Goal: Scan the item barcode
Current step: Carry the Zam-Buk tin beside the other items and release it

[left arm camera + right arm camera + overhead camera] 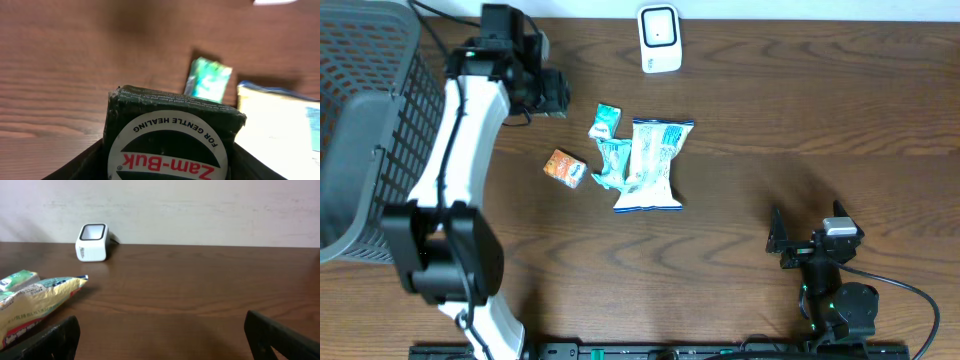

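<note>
The wooden table [800,130] carries all items. A dark mesh basket [360,120] occupies its left edge. The left arm [460,150] extends alongside the basket toward the far side of the table. The right arm [835,300] sits at the near right, well apart from the goods.

A white-and-blue snack bag [653,165] lies at the centre of the table. The white scanner [660,38] stands at the far edge, beyond the bag. One teal packet [605,122] lies just beside the bag's upper left corner. A second teal packet [610,165] touches the bag's left side. A small orange box [565,167] lies near it, further left.

The left gripper [548,92] is partly closed and clamps a dark green Zam-Buk box [170,120] between its fingers. The round label faces the wrist camera. The box is held left of the scanner and apart from it.

The right gripper [782,240] stands fully spread and holds nothing.
</note>
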Controlling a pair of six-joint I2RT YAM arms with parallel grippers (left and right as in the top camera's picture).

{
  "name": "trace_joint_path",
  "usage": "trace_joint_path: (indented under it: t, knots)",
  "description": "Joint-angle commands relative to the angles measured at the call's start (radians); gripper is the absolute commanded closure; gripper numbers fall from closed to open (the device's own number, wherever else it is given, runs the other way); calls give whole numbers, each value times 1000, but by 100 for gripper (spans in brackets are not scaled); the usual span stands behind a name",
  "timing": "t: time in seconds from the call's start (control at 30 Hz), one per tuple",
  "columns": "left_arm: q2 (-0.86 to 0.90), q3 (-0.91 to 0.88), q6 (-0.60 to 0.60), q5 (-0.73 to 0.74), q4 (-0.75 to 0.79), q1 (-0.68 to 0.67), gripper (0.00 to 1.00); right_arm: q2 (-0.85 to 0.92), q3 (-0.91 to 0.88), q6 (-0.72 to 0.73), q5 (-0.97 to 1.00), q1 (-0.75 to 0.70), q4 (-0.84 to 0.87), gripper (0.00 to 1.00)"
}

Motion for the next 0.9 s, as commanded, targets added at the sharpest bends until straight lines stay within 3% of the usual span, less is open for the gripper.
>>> trace_joint_path:
  t: [0.0, 0.87]
  knots:
    - [58, 3, 13, -14, -10, 0, 41, -4, -1, -11, 0, 7, -5, 1]
    - [201, -3, -22, -12, 55, -1, 40, -4, -1, -11, 0, 7, -5, 1]
